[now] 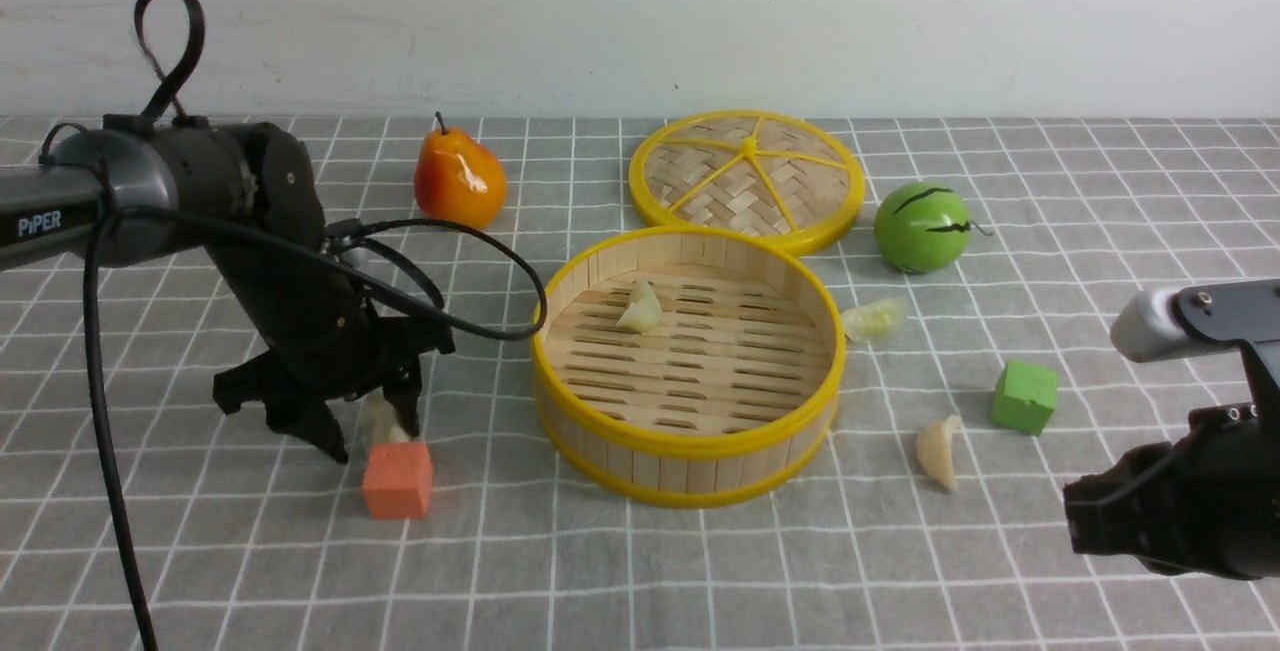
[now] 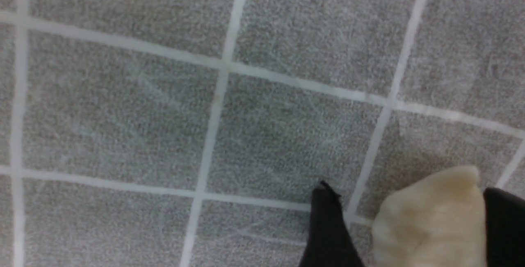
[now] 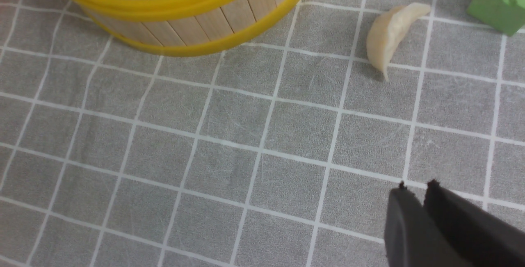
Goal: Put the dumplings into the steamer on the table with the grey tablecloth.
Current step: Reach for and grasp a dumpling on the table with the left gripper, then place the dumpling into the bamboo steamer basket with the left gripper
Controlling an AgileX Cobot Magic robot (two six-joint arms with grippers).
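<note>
L gripper point(image 1: 372, 439) left of steamer point(image 1: 690, 451), wrist pitched down, jaws apart astride dumpling 1 point(image 2: 426, 217), which stands on end; slight gap at one finger. R gripper point(image 3: 415, 185) raised, front-right of steamer, jaws together, empty. Dumpling 2 point(image 3: 389, 33) right-front of steamer on tablecloth point(image 1: 250, 551), long axis near-to-far. Dumpling 3 point(image 1: 640, 309) inside steamer.

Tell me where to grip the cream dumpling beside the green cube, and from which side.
I'd take the dumpling across its plump middle, coming straight down from above, jaws spanning its short width. It lies as a narrow crescent with thin tapering tips, and the green cube and steamer stand clear of it.
</note>
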